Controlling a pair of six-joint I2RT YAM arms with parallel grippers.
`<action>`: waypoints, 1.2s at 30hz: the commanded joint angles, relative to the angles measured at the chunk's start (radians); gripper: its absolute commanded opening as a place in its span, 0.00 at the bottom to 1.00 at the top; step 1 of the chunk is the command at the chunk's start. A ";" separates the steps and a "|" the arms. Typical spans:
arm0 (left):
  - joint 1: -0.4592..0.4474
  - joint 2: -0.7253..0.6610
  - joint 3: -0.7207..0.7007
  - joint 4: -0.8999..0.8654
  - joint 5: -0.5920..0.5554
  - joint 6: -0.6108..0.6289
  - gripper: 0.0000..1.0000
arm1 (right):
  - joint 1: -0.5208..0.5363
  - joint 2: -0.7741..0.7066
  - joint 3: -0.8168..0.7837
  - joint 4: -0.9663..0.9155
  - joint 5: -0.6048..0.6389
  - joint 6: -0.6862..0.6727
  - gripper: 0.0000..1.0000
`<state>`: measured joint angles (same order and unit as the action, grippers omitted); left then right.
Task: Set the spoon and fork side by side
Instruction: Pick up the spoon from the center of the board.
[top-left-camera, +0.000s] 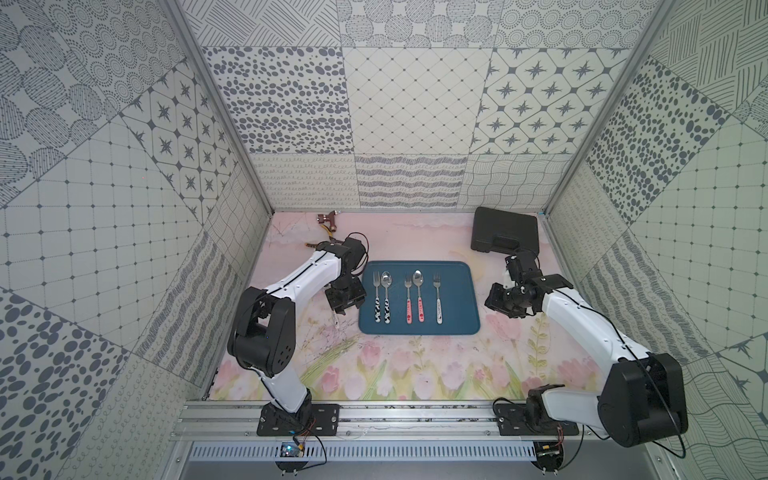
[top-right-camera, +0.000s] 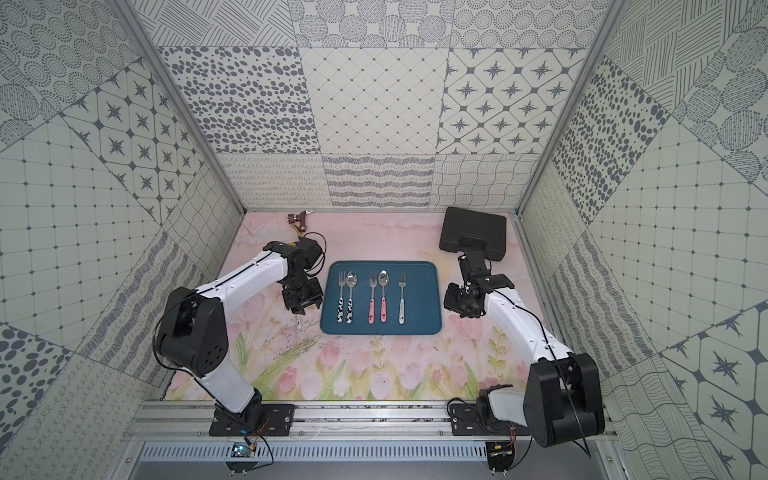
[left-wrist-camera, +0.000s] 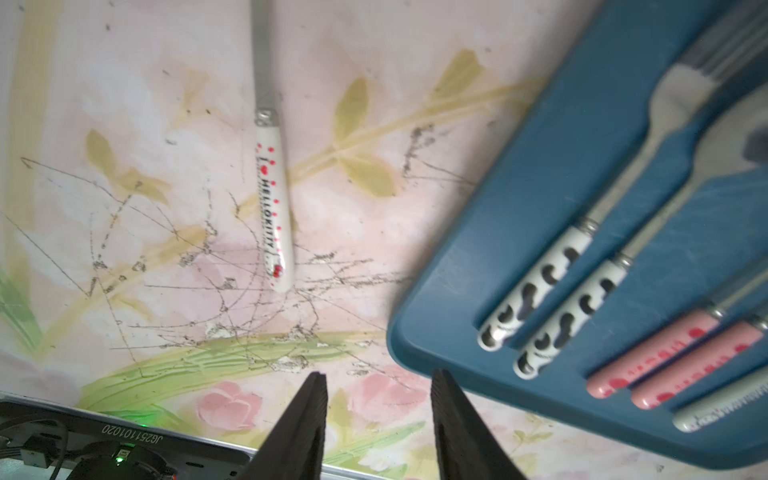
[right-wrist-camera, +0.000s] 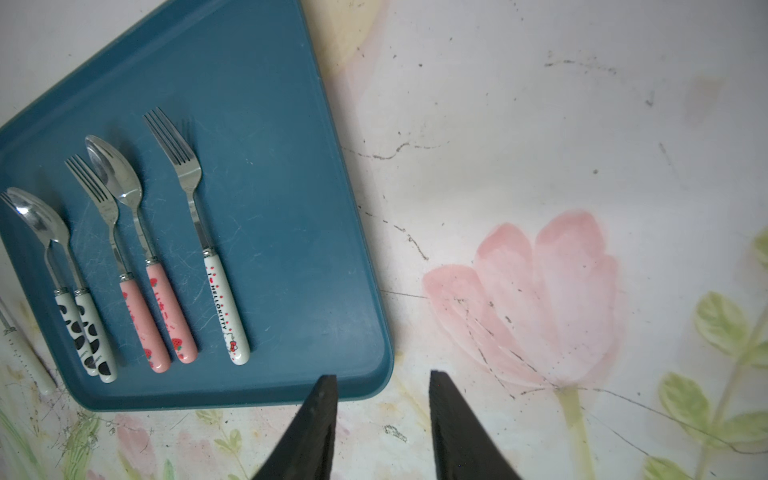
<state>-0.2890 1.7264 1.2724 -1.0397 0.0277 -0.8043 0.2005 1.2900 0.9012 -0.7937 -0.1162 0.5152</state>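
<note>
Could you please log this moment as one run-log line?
tray: cow pair, pink pair, white fork unpaired | white-handled utensil: lying beside tray | left tool: open, empty | right tool: open, empty

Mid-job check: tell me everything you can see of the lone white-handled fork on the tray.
The white-handled fork lies flat on the blue tray, at the right end of the row of five utensils, tines pointing to the far side. Head and neck look like polished steel; the glossy white handle carries red dots, HELLOKITTY lettering and a red bow near its rounded end. It runs parallel to the pink-handled spoon, apart from it. Only the tray touches it.
</note>
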 joint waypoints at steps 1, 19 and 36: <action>0.086 0.016 -0.067 0.122 0.053 0.075 0.46 | 0.007 -0.003 0.024 0.015 0.002 -0.014 0.41; 0.133 0.028 -0.103 0.184 0.051 0.168 0.44 | 0.025 0.029 0.037 -0.011 0.026 -0.003 0.42; 0.142 0.057 -0.151 0.157 -0.039 0.220 0.46 | 0.071 0.088 0.073 0.010 0.044 0.011 0.43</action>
<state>-0.1532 1.7458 1.1217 -0.8600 0.0273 -0.6231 0.2653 1.3735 0.9520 -0.8028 -0.0921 0.5201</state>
